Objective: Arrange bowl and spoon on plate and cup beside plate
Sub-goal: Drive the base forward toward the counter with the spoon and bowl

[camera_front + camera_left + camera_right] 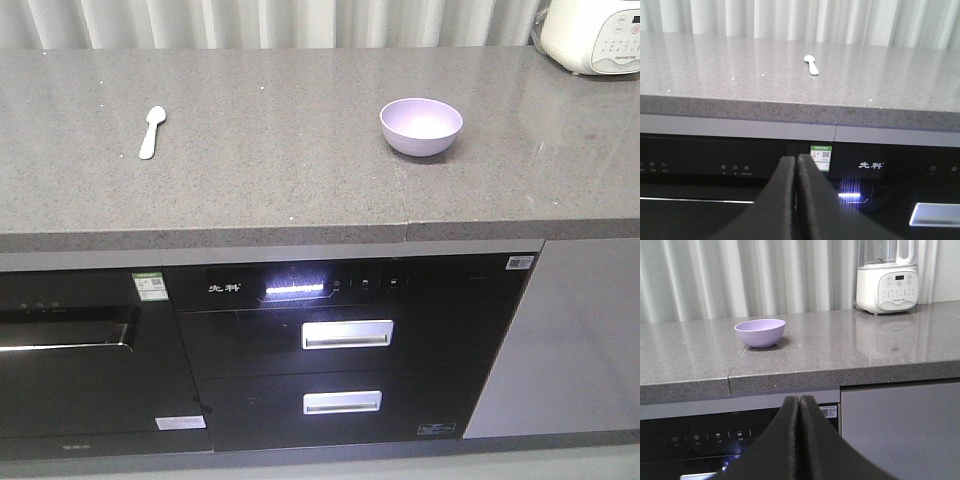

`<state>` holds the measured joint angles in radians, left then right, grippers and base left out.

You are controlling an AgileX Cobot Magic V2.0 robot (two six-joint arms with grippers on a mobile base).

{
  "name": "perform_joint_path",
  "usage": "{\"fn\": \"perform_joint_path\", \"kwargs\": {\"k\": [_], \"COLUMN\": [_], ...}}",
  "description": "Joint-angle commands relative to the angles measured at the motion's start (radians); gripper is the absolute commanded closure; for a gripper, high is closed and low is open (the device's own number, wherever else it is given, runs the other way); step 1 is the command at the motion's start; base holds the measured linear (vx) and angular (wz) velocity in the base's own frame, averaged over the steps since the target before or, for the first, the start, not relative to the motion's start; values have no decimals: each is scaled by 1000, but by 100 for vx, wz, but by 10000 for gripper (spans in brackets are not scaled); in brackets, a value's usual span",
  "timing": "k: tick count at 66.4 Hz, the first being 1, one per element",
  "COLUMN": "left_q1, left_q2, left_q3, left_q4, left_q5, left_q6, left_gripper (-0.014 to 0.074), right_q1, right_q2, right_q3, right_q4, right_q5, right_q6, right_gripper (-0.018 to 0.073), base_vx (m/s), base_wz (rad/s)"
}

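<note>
Two task items in view, two missing. Small white plastic spoon point(152, 131) lies flat toward the left end of the grey speckled stone counter point(290, 170), about midway between front and back edges. Round lavender-purple plastic bowl point(421, 126) stands upright and empty right of the counter's middle, at the same depth and well apart from the spoon. No plate and no cup show in any view. White kitchen appliance point(592, 35) sits at the back right corner.

Left gripper point(797, 159): jaws pressed together, nothing between them, above counter height before the front edge and facing the spoon. Right gripper point(799, 399): likewise closed and empty, above counter height before the front edge, facing the bowl.

Judgement: task not started, first pick pending. To do it well:
- Open the jaws before clearing the edge.
- Pinch the bowl by one wall at the rim, as it looks too wide to span.
- Come straight down on the spoon's handle. It lies thin against the stone and may skid.
- Locate the plate first.
</note>
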<state>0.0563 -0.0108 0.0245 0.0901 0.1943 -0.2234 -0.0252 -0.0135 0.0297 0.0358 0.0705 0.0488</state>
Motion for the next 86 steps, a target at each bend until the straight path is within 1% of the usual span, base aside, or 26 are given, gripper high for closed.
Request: {"fn": "perform_joint_path", "kwargs": {"k": [1, 86], "left_q1": [0, 0], "left_q2": [-14, -14], "left_q3": [-19, -19], "left_q4": [0, 0], "left_q5": [-69, -69], "left_q6": [-12, -12], "left_gripper": [603, 603], "right_q1": [-5, -5], "right_q2": [-6, -6], "right_q3": [7, 7], "right_q4": [-5, -5], "right_q5": [-70, -70], "right_q6": [-8, -8], "right_gripper": [563, 563], "base_vx": [15, 10], "base_wz": [-3, -1]}}
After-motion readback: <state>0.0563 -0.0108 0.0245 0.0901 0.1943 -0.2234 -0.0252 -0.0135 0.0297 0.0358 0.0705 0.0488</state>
